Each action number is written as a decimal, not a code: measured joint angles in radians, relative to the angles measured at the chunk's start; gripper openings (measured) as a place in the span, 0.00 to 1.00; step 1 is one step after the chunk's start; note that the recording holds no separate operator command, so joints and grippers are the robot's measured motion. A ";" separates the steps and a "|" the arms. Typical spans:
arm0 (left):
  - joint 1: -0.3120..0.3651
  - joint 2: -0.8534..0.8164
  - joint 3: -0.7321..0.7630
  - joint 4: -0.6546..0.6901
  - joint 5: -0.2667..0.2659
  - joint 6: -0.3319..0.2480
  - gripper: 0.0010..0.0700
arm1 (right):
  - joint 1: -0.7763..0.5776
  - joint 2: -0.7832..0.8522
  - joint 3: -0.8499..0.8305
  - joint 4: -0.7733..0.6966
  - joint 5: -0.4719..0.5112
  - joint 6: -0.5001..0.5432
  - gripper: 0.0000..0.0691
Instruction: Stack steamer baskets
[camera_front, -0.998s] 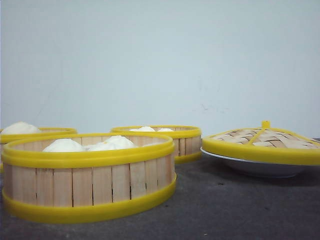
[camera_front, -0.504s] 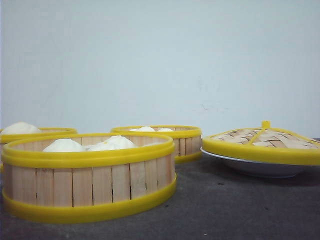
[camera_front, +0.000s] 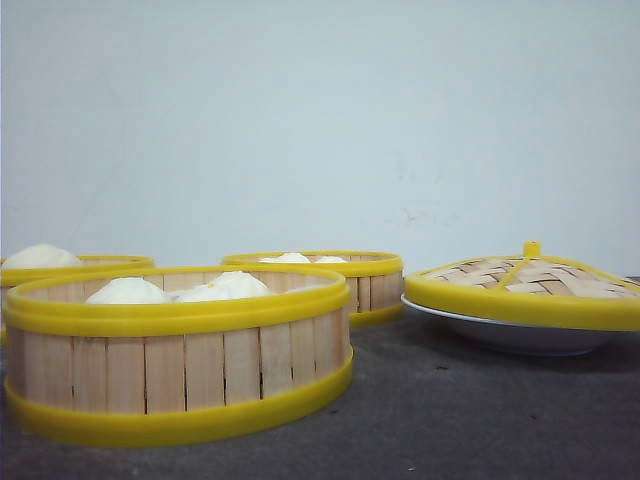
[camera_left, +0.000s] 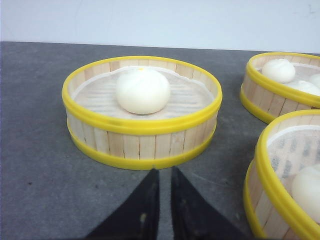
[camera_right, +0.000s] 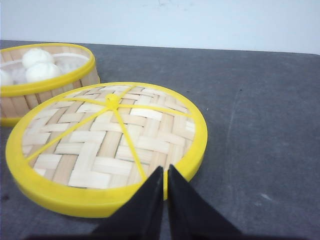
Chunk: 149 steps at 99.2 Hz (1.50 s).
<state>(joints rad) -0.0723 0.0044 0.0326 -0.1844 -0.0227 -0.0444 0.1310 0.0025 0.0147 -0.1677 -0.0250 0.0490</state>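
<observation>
Three steamer baskets sit separately on the dark grey desk (camera_front: 450, 420), none stacked. In the front view the nearest basket (camera_front: 180, 355) is at the left foreground, holding white buns (camera_front: 128, 291). A second basket (camera_front: 340, 275) sits further back toward the middle, also with buns. The third basket (camera_front: 75, 265) is at the far left, partly hidden behind the nearest one, with a single bun showing above its rim.

At the right, a woven bamboo lid (camera_front: 525, 285) with yellow rim and knob rests on a shallow white plate (camera_front: 510, 335) — well apart from the nearest basket.

Left wrist view: the left gripper (camera_left: 162, 182) hangs over bare desk just in front of the one-bun basket (camera_left: 142, 112), not touching it. Its dark fingers (camera_left: 145, 200) are drawn almost together with only a narrow slit between, holding nothing. Parts of the two other baskets show at the edge of this view.

Right wrist view: the right gripper (camera_right: 164, 182) is over the near edge of the lid (camera_right: 107, 145) — fingers (camera_right: 150, 200) clenched to a thin gap, nothing between them. Whether the tips touch the lid's rim, I cannot tell. One basket (camera_right: 45, 75) with buns lies just beyond the lid.
</observation>
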 joint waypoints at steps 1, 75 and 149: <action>0.000 0.000 0.000 0.000 0.000 0.000 0.01 | 0.000 0.000 0.000 0.000 0.000 0.000 0.01; 0.000 0.000 0.000 0.000 0.000 -0.016 0.01 | 0.000 0.000 0.000 -0.003 0.000 0.036 0.01; 0.000 0.360 0.649 -0.378 0.030 -0.183 0.01 | 0.000 0.367 0.631 -0.339 -0.104 0.202 0.01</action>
<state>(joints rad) -0.0723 0.3649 0.6811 -0.5621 0.0071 -0.2279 0.1310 0.3691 0.6456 -0.5064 -0.1287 0.2512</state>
